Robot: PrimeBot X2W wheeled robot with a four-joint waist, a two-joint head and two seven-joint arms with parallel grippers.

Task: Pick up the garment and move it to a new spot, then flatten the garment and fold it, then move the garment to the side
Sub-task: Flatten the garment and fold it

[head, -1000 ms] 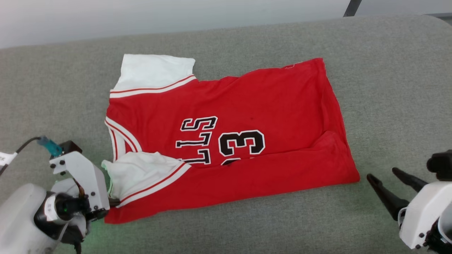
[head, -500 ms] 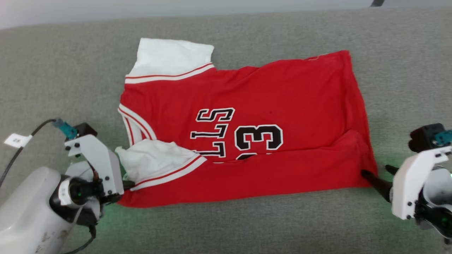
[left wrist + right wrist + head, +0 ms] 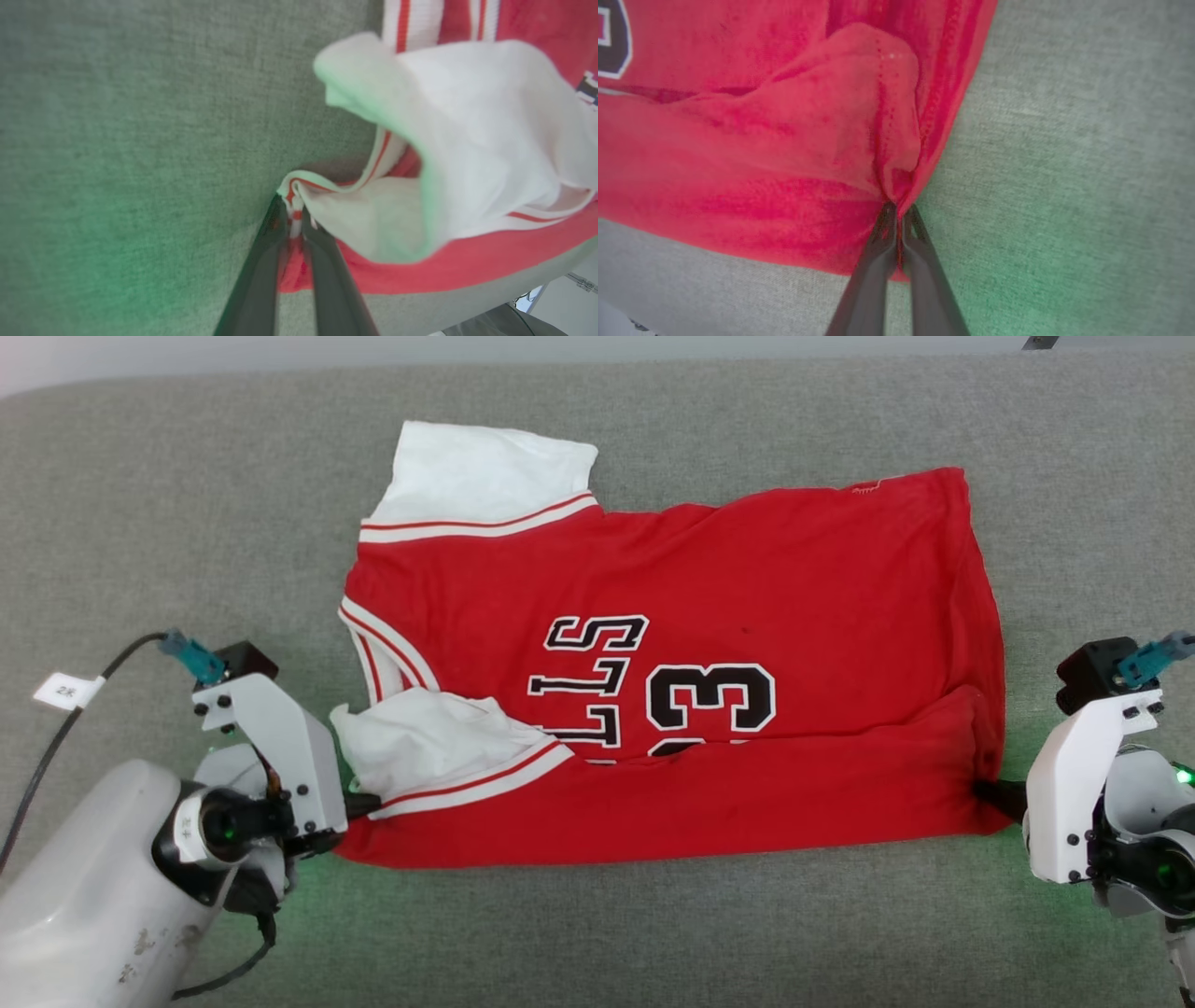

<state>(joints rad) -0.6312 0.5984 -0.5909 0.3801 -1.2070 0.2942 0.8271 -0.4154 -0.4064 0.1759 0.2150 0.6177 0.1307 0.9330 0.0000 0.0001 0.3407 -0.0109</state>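
Garment [image 3: 700, 569] near corners clamped between left fingers [image 3: 257, 289] and right fingers [image 3: 868, 289].

Red jersey garment [image 3: 691, 644], white sleeves, lying sideways, near long edge folded over

There is one red shirt [image 3: 700, 579] on one grey cloth surface [image 3: 187, 523]. The shirt has two white sleeves, a far sleeve [image 3: 476, 476] and a near sleeve [image 3: 420, 747]. There are two pincers, the left pincer [image 3: 359, 803] and the right pincer [image 3: 990, 791], and one black cable [image 3: 126, 651] with one white tag [image 3: 67, 691] on it.
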